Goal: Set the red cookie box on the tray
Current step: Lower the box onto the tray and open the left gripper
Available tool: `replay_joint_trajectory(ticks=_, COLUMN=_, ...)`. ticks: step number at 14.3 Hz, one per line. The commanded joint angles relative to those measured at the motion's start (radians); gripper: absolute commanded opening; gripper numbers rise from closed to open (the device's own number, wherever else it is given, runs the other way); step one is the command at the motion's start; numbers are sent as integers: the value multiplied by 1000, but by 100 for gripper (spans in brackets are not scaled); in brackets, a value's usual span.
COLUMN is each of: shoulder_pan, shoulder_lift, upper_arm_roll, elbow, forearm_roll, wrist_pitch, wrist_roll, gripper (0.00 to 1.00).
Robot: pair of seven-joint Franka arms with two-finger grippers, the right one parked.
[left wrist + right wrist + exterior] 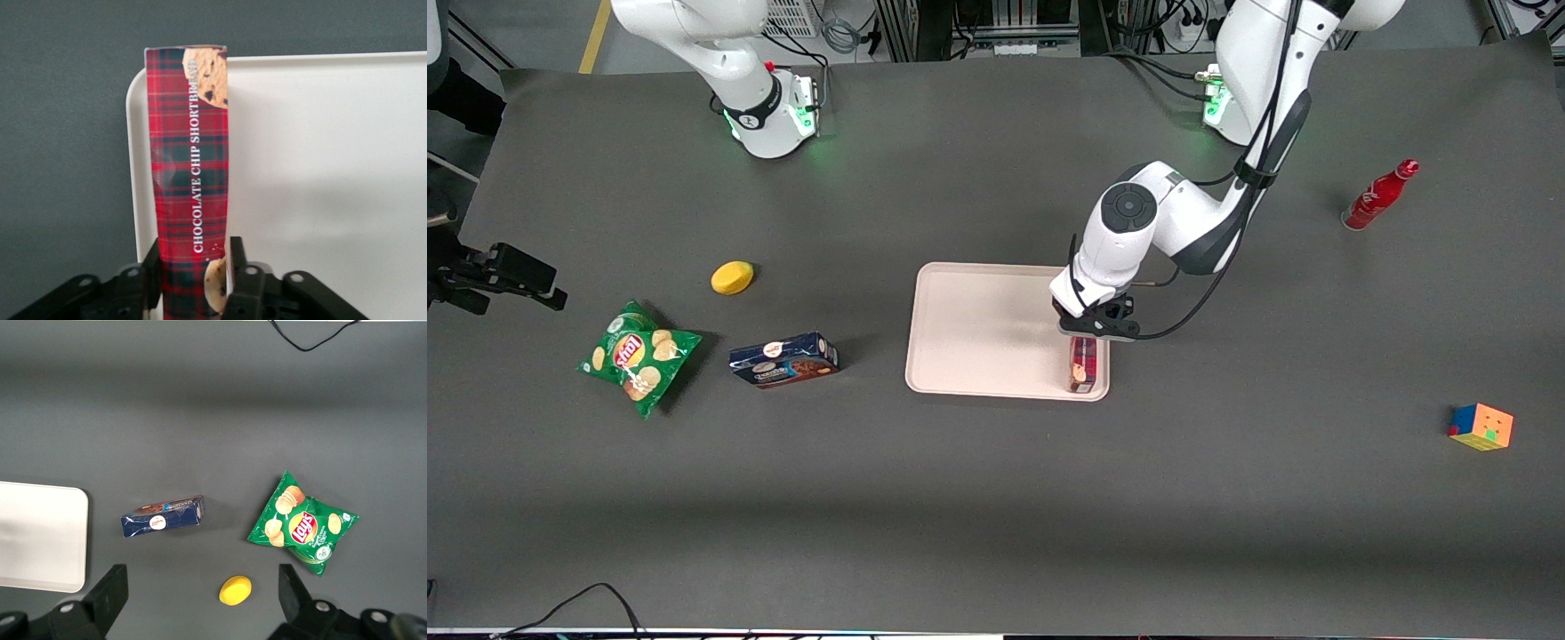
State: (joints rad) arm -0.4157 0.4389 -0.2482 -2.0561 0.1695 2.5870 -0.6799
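A dark grey table (996,498) filled the scene, and near its middle lay the tray (978,329), a wide, pale, flat rectangle with a low rim. The working arm (1183,222) reached down over the tray's edge toward its own end of the table. Its gripper (1096,331) was closed on the box (1082,364), the two fingers (235,257) pressing either long side near one end. The box, a slim red plaid carton, lay along that edge of the tray, its free end pointing toward the front camera and close to the rounded corner. Whether it was resting on the tray floor or hanging just above could not be told. The likely trouble lay in how close it sat to the rim: in the wrist view one long side appeared to lie over or against the rim, so on release it might have rested half on the lip, tilted, or slid off onto the table. A narrow carton set on its thin side could also have toppled as the fingers parted. Toward the parked arm's end lay a blue box (783,360), a chip bag (639,357) and a yellow lemon-like thing (732,277); toward the working arm's end, a red bottle (1378,196) and a puzzle cube (1481,427).
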Motion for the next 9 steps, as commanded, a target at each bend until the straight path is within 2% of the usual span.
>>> replay_joint_trajectory(ticks=1, shoulder_pan=0, shoulder_lift=-9, upper_arm_roll=0, elbow=7, forearm_roll=21, wrist_pitch=2, wrist_roll=-29, gripper=98)
replay_joint_trajectory(ticks=3, shoulder_pan=3, shoulder_lift=-23, upper_arm_roll=0, elbow=42, forearm_roll=19, wrist_pitch=-19, wrist_roll=-27, gripper=100)
replay_joint_trajectory(ticks=5, shoulder_pan=9, shoulder_lift=-45, upper_arm_roll=1, elbow=130, forearm_roll=19, wrist_pitch=-126, wrist_roll=-15, gripper=100)
replay_joint_trajectory(ticks=9, shoulder_pan=69, shoulder_lift=-51, upper_arm_roll=0, elbow=445, forearm_roll=4, wrist_pitch=-563, wrist_roll=57, gripper=100)
